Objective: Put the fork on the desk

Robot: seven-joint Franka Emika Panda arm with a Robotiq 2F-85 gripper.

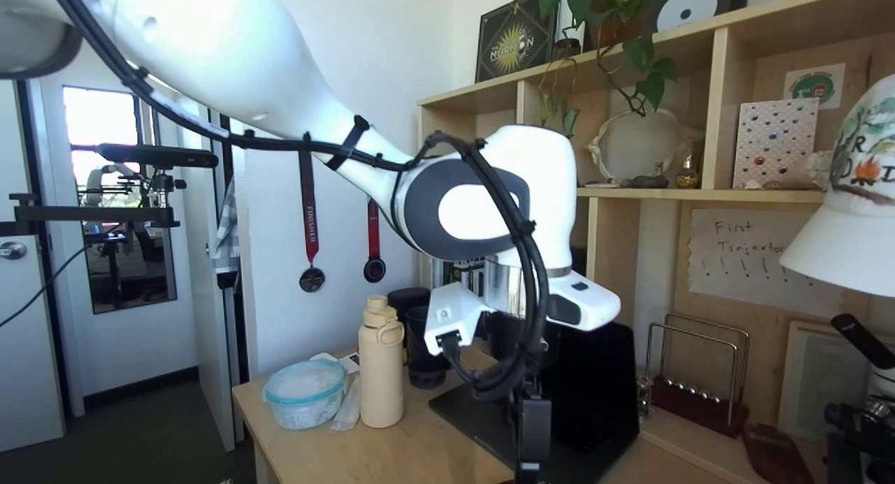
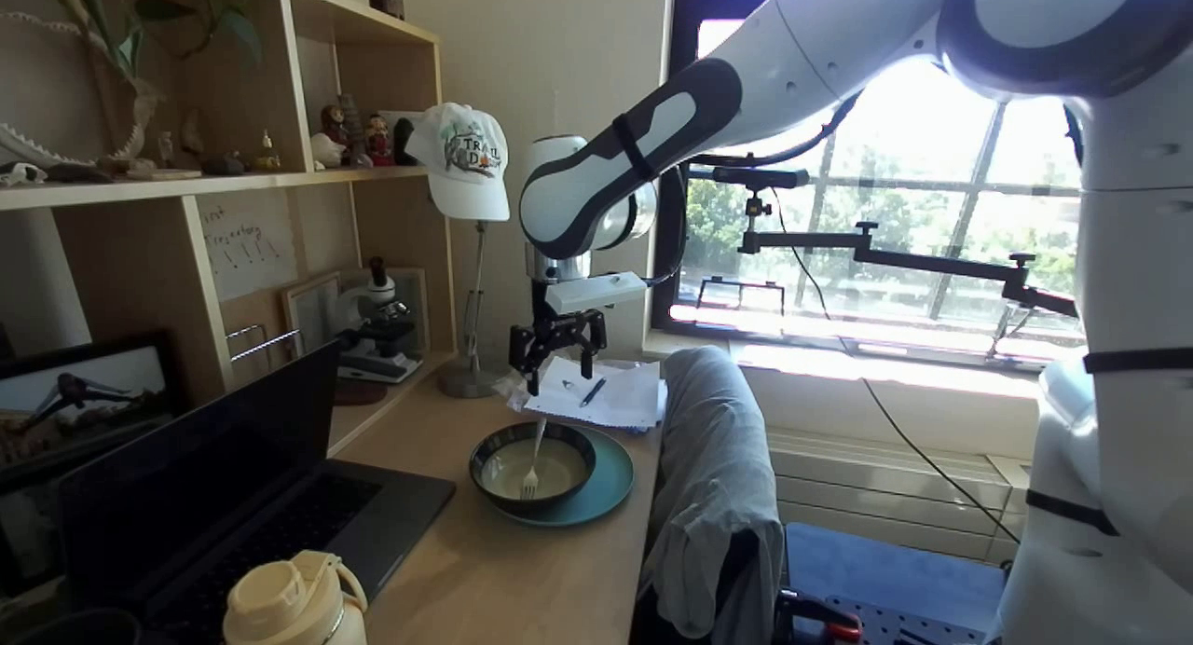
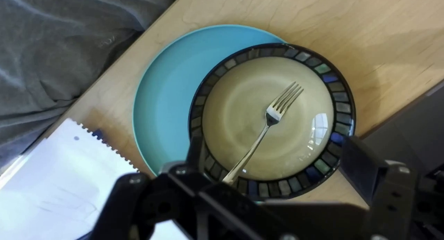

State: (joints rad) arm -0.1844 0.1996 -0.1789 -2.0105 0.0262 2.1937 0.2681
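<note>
- The fingers (image 3: pixel 360 167) stand spread wide, pointing down above the counter (image 3: pixel 357 28), apart from the fork.
- The fork (image 3: pixel 271 120) lies beneath the fingers, inside the bowl (image 3: pixel 232 129): its handle crosses the rim on their side, its tines point away from them in the wrist view.
- The bowl sits upright below the fingers, overlapping the blue plate (image 3: pixel 164 104), which lies under it.
- Past one finger in the wrist view lie white paper sheets (image 3: pixel 59 174); in an exterior view a pen (image 2: pixel 593 392) rests on them.
- Past the opposite finger, the laptop (image 2: pixel 233 459) stands open on the counter.
- Well apart from the fingers, the cream bottle (image 1: pixel 382 379) stands upright near the laptop.
</note>
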